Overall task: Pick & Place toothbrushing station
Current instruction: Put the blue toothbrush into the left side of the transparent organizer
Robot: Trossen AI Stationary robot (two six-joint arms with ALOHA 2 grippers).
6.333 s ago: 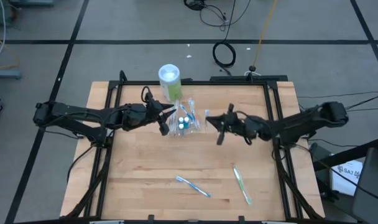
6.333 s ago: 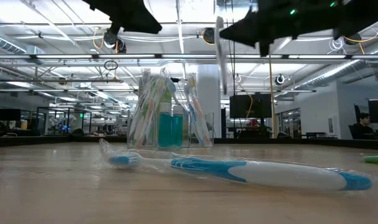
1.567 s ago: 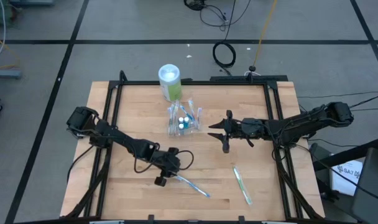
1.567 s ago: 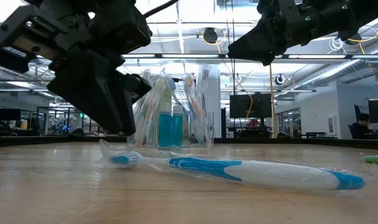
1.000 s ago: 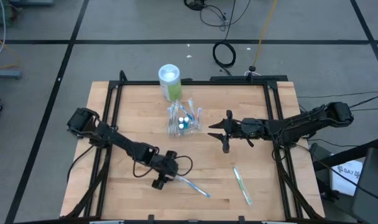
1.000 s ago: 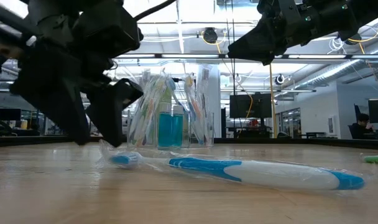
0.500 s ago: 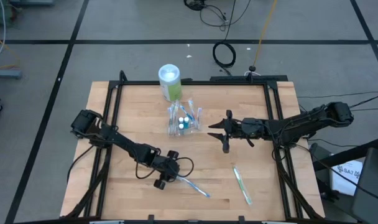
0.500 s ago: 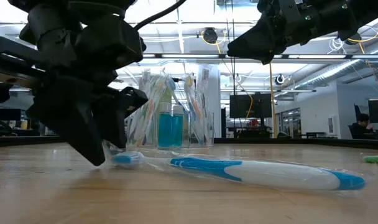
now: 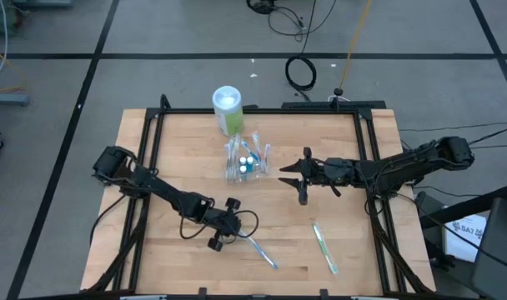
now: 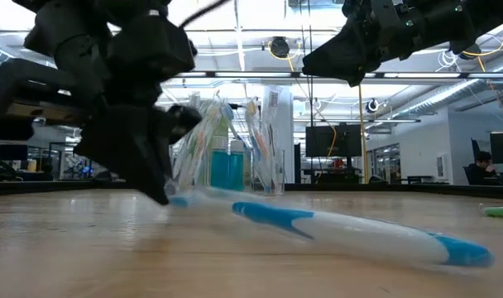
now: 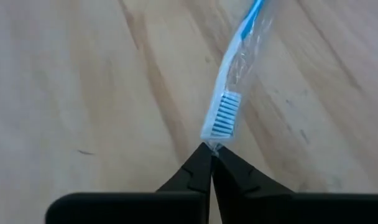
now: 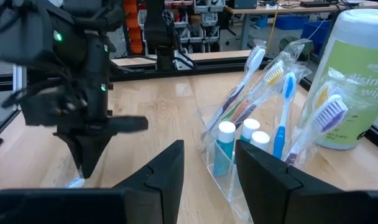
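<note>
Left tool (image 9: 229, 233), low over the table (image 9: 187, 167) near its front edge, has its fingers together on the clear wrapper at the bristle end of the blue-and-white toothbrush (image 9: 260, 252). That head end is raised off the wood; the handle slopes away from the tool toward the front edge, its far tip still down. In the left wrist view the two dark fingertips meet just at the bristles (image 11: 223, 115). Right tool (image 9: 301, 177), jaws apart and holding nothing, hangs above the table toward the right edge, just beside the clear container (image 9: 248, 161). The container stands near the back edge, with upright toothbrushes and teal tubes (image 12: 225, 146). A green toothbrush (image 9: 323, 247) lies flat toward the front right corner.
</note>
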